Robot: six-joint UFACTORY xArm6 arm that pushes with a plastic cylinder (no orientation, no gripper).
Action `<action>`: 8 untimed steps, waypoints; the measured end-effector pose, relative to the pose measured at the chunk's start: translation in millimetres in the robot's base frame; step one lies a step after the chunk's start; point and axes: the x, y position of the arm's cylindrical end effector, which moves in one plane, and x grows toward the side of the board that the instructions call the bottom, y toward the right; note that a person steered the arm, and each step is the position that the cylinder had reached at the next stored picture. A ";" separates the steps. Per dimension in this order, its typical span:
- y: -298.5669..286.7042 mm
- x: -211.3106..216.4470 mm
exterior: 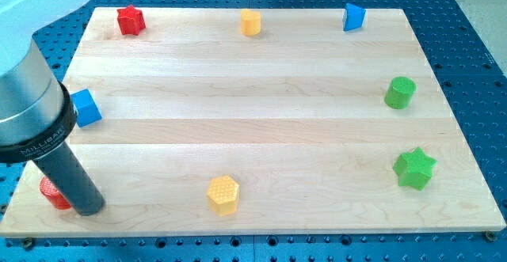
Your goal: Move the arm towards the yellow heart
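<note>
Down at the view's bottom left, my tip [89,206] rests on the pale wooden worktop [253,135], at the end of the straight dark rod that slants down from the large grey arm housing filling the left edge. There is no gripper on this arm, so nothing opens or shuts; the rod simply ends in the tip. Touching or just beside the tip, on its left, sits a small red block [52,192], partly hidden behind the rod, so its shape cannot be made out for certain.

A blue cube-like block [85,107] lies near the left edge, just right of the arm housing. The yellow hexagonal block [223,194] sits near the bottom edge, well to the right of the tip. The yellow block near the top edge [250,22], probably the heart though its outline is too small to confirm, stands well apart from the tip, far up and to the right.

A red star-shaped block [130,20] sits at the top left, a blue angular block [353,16] at the top right. On the right side stand a green cylinder-like block [400,93] and, below it, a green star-shaped block [414,168].
</note>
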 end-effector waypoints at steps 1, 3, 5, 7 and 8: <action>0.4 3.1; 0.8 -41.4; 35.0 -111.2; 113.5 -154.6; 144.7 -193.0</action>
